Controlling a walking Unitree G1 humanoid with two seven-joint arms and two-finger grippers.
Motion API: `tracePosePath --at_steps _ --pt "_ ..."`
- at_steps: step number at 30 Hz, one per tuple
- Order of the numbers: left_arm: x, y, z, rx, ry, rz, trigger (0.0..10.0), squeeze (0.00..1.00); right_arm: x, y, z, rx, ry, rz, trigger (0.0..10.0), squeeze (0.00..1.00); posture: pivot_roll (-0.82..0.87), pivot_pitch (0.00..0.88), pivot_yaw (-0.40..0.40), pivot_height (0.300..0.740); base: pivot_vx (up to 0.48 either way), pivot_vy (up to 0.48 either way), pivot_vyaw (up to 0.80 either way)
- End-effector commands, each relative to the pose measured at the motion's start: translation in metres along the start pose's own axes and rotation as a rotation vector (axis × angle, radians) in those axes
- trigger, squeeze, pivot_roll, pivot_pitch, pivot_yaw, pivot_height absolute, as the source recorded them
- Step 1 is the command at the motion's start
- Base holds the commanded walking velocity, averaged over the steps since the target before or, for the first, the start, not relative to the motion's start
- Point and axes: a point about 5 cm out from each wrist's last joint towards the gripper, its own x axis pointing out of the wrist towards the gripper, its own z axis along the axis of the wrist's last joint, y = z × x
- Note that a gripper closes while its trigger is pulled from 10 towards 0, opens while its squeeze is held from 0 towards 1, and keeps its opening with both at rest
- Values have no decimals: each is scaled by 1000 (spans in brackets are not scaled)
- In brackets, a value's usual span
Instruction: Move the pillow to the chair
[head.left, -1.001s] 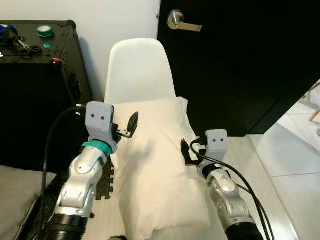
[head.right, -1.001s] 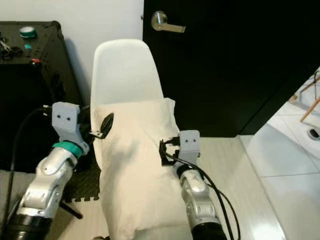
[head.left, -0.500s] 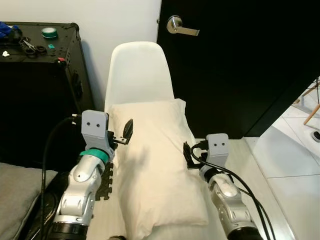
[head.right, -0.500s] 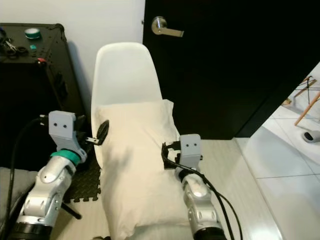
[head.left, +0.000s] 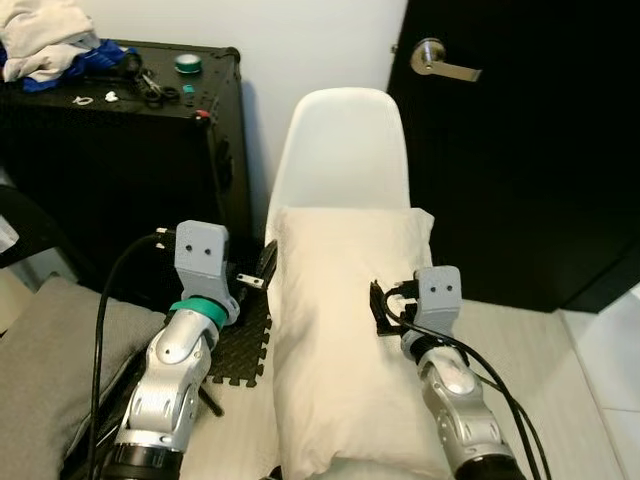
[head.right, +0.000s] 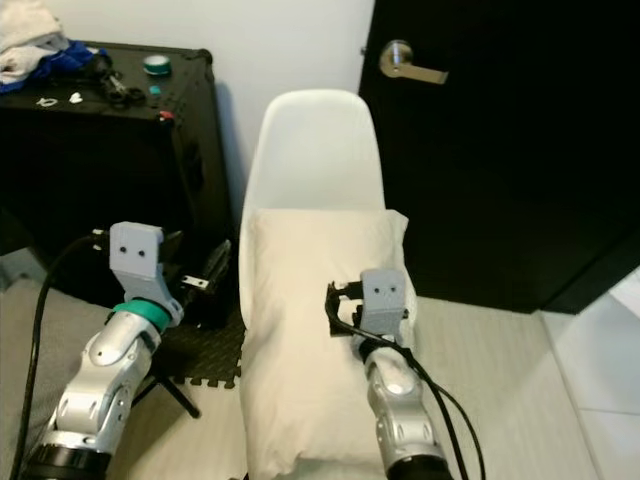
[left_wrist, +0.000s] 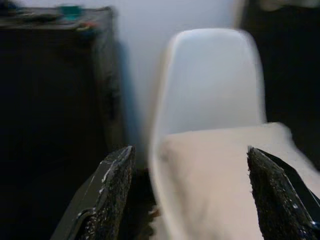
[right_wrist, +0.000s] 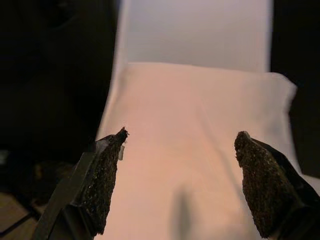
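we see the cream pillow (head.left: 345, 330) lying lengthwise on the white chair (head.left: 345, 150), its far end against the foot of the chair's backrest and its near end reaching toward us past the seat's front edge. the chair stands against a white wall (head.left: 300, 40), with a black door (head.left: 520, 150) and its silver lever handle (head.left: 443, 62) just to its right.

our left gripper (head.left: 262, 268) hovers just beside the pillow's left edge, at the chair's left side; in the left wrist view its 2 black fingers (left_wrist: 107, 195) stand wide apart and released, with the pillow's corner and the chair back showing between them, and they grasp nothing. our right gripper (head.left: 380, 308) sits over the pillow's right half, about midway along it; whether it touches the fabric we cannot tell. in the right wrist view its fingers (right_wrist: 102, 180) are likewise spread and released, with the pillow's top and the backrest between them.

to the left of the chair stands a black case (head.left: 130, 170) with a green roll of tape (head.left: 187, 63), scissors (head.left: 150, 88) and bunched cloth (head.left: 50, 45) on its top. a black foam mat (head.left: 240, 345) lies on the floor beside the chair, and a grey cushion (head.left: 50, 370) is at our lower left.
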Motion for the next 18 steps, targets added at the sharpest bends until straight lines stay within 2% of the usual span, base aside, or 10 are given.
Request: tracePosePath --at_steps 1,18 --pt "-1 0 -4 0 19 4 10000 0 -1 1 -3 -2 8 0 10000 0 60 0 37 740 0 0 800" --pt "-1 1 -8 14 46 4 10000 0 0 1 -5 6 14 -7 10000 0 61 0 39 740 0 0 800"
